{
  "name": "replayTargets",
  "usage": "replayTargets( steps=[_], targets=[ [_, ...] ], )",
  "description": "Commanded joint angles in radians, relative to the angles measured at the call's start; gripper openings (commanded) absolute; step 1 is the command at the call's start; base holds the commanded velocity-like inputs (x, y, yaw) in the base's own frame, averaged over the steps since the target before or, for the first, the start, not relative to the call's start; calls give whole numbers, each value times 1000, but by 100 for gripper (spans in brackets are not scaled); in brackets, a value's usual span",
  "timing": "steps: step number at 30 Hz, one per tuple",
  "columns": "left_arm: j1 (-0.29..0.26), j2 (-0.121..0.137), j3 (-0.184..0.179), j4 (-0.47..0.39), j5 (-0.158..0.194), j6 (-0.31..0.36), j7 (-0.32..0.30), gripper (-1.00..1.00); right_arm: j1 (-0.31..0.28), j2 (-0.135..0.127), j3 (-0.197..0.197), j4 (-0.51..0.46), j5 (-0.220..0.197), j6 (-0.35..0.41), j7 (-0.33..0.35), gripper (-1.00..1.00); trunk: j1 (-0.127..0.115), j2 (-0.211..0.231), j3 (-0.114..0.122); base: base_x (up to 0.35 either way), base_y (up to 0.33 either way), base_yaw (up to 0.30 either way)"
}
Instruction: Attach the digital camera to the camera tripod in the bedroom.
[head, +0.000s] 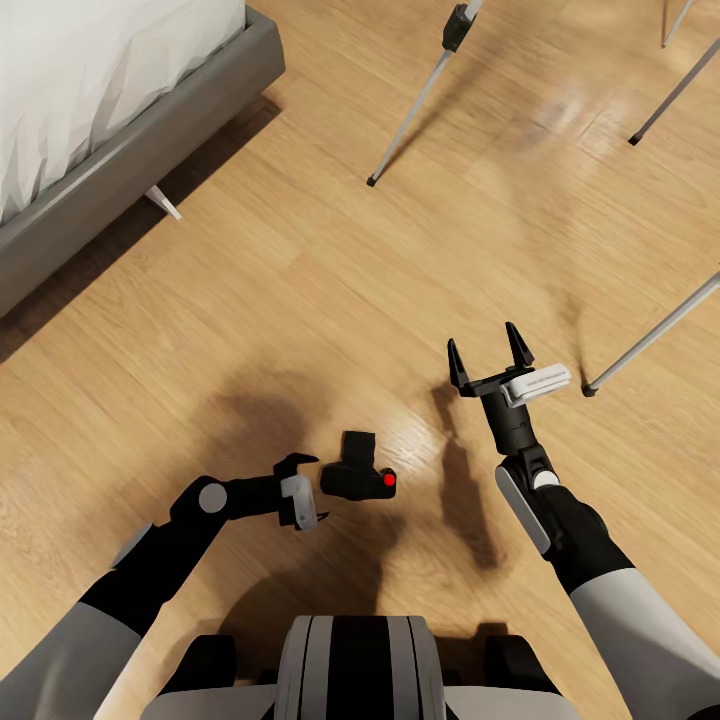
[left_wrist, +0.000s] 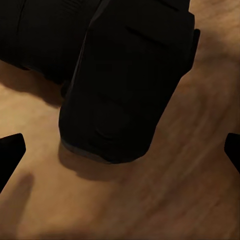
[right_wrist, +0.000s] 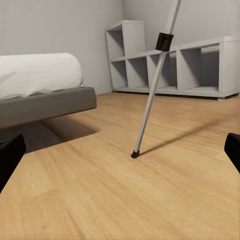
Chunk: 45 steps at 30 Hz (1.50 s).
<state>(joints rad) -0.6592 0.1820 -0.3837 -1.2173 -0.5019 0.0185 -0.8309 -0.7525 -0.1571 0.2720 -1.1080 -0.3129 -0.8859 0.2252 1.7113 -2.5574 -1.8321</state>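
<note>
Small matte-black digital camera (head: 358, 474) w/ red round button lies on the light wood floor (head: 300, 300), just in front of the robot's base. Left gripper (head: 305, 490) sits just beside it, fingers spread wide, holding nothing. Right gripper (head: 490, 352) is raised, also wide open & empty, near the silver-grey metal tripod legs (head: 420, 95); grey bed frame (head: 130, 150) at far left.

The floor (head: 300, 300) was glossy light wood; on it, the digital camera (head: 358, 478) looked matt black, the camera tripod (head: 415, 105) legs smooth grey metal.
</note>
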Motion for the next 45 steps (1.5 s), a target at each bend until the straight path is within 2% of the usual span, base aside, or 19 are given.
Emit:
replayTargets(
  steps=[1, 18, 27, 45],
  targets=[
    [0, 1, -1, -1, -4, 2, -2, 100, -1, -1, 3, 0, -11, -2, 6, 100, 0, 0, 0, 0, 0, 0],
    [0, 2, 7, -2, -4, 3, 2, 100, -1, -1, 3, 0, -11, -2, 6, 100, 0, 0, 0, 0, 0, 0],
    [0, 3, 9, 0, -4, 3, 57, 100, -1, -1, 3, 0, -11, -2, 6, 100, 0, 0, 0, 0, 0, 0],
    [-5, -2, 9, 24, -4, 4, 77, 100, -1, -1, 3, 0, -11, -2, 6, 100, 0, 0, 0, 0, 0, 0]
  ],
)
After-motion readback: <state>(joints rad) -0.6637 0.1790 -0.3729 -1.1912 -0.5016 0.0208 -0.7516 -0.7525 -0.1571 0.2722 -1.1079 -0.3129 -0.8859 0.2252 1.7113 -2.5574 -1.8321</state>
